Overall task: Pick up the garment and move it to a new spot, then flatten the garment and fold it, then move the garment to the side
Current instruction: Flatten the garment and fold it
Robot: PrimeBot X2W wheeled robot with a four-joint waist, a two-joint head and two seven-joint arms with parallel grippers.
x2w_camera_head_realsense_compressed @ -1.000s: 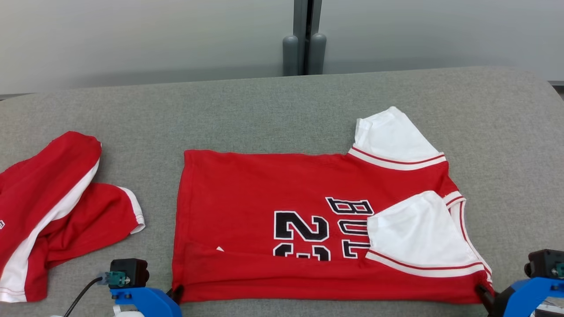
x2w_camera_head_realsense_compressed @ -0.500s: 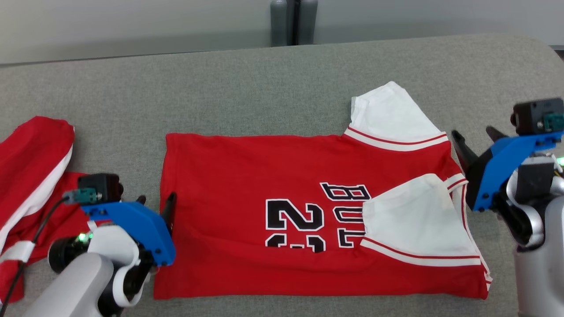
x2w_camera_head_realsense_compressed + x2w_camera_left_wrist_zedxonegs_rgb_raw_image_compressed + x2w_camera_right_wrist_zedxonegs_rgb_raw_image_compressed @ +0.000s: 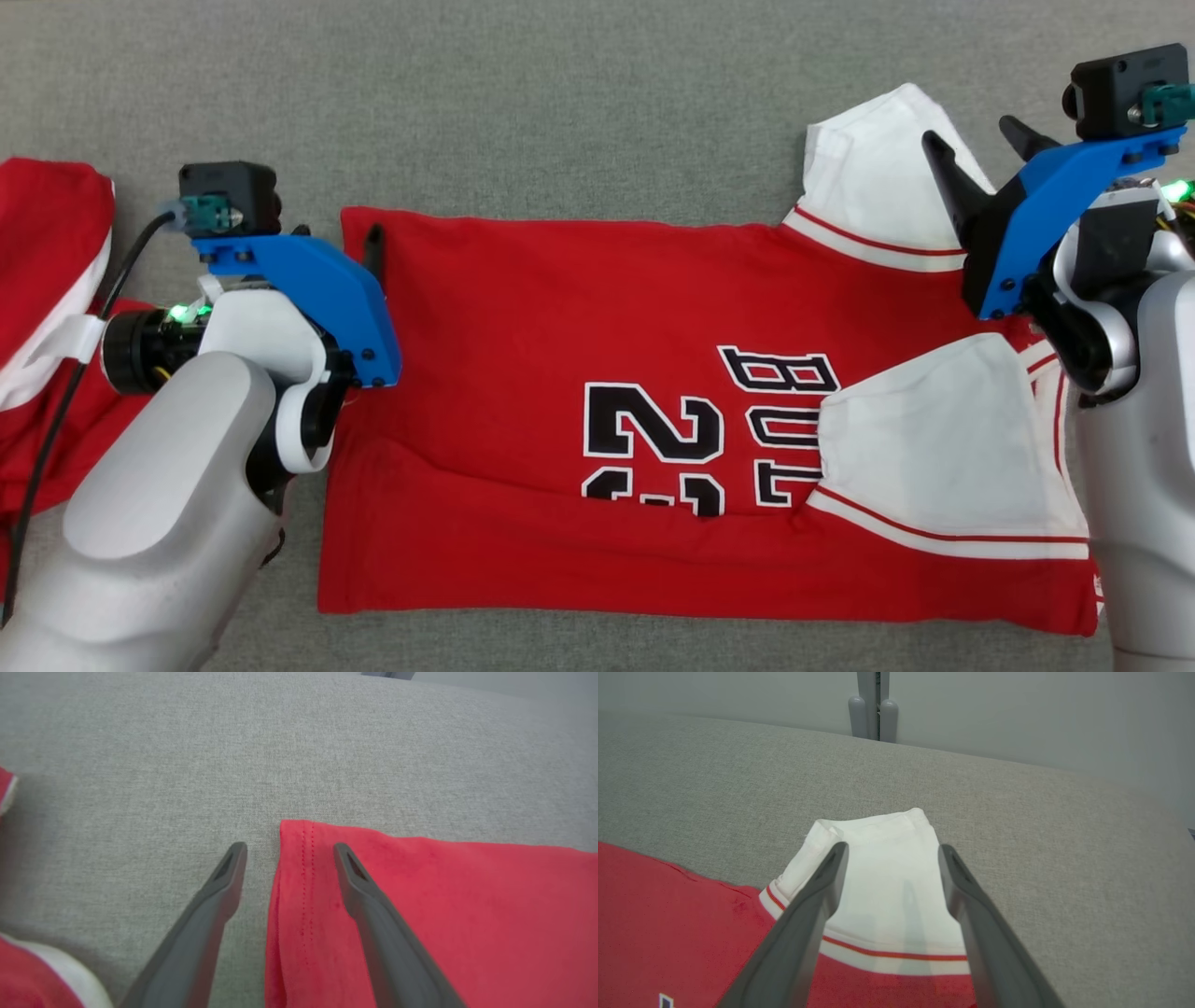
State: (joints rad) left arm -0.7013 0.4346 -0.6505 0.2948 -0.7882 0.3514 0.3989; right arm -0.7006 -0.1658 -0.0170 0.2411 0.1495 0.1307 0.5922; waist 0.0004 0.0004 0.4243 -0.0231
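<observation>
Red jersey cloth: the garment is lying flat across the middle of the grey padded table, print side up. Its hem is lying toward the left arm and its collar end toward the right. Its near strip appears to be lying doubled over the lower part of the numerals.
Just changed: a second ago the left gripper and the right gripper were being kept pinched at the garment's two near corners. Those corners are no longer being held, and both arms are now being carried up to the far edge.
Meaning for the task: the near fold is being judged as laid and released. The far edge is probably being lined up for the next fold, and the move to the side is not yet done.
Tool, left: the fingers are being held wide apart with nothing clamped. The far hem corner is being straddled, one finger over bare table and the other over red cloth. Whether the tips are touching cannot be told.
Tool, right: the fingers are likewise being held spread and empty, poised above the far white sleeve with the tips pointing away from the robot.
Arm pose: both forearms are being reached forward along the garment's short sides, and the wrists are being angled down toward the table.
Bystander cloth: a second red garment is lying bunched just beside the left arm, apart from the work.
</observation>
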